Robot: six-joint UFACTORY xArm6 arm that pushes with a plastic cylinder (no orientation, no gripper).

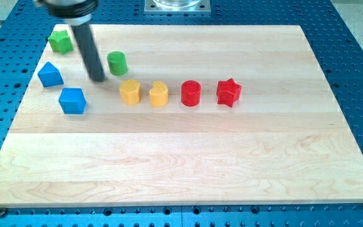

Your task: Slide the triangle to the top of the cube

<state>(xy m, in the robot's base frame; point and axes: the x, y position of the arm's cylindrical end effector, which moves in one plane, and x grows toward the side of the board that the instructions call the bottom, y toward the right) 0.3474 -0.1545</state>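
Triangle [50, 74], blue and peaked, sits up-left of blue cube [72, 100].

The rod [88, 50] runs off the view's top edge — its mount is cut off — and hides part of the board's [232, 157] top-left corner area.

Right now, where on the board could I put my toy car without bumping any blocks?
The whole lower half of the wooden board, below the blue cube and red star, is bare. So is the view's right side past the star. It's crowded at the upper left, where my tip stands between the blue triangle and green cylinder.
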